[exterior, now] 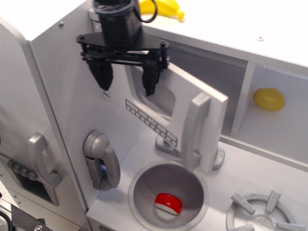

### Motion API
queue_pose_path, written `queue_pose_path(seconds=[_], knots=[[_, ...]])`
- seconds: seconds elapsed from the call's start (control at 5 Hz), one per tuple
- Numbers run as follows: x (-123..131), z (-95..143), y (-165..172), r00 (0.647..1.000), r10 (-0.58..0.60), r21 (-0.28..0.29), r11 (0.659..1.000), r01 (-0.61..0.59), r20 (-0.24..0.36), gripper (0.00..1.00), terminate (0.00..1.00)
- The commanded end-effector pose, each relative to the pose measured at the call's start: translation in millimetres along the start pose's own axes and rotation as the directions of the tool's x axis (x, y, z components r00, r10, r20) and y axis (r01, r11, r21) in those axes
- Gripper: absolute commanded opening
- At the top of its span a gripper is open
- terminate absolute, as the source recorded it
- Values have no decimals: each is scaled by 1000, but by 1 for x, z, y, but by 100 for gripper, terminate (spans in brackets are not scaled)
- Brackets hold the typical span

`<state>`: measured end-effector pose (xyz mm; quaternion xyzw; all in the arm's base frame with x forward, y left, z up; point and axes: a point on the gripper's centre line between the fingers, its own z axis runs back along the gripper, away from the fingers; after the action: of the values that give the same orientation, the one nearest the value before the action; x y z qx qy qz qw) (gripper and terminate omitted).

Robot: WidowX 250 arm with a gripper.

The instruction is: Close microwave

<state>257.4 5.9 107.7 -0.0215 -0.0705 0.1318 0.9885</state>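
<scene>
Hovering tool (127, 83), jaws apart, beside microwave door (179, 109)

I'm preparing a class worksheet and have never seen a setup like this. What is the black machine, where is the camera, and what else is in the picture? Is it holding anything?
One camera looks down at a toy kitchen from the front. The black gripper is the two-fingered hand of a robot arm, open and holding nothing. It hangs near the hinge side of the microwave, whose door with a silver handle stands swung open. Below is a round sink with a red-and-white toy in it, and a burner beside it. A banana lies on top; a yellow lemon-like toy sits in a cubby at the right.
</scene>
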Motion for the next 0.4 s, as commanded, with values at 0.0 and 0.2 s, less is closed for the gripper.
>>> queue_pose_path(seconds=[0.0, 0.2], knots=[[27, 15, -20, 988, 15, -32, 999, -10, 154, 100, 0], [34, 18, -29, 980, 19, -52, 999, -9, 200, 100, 0]])
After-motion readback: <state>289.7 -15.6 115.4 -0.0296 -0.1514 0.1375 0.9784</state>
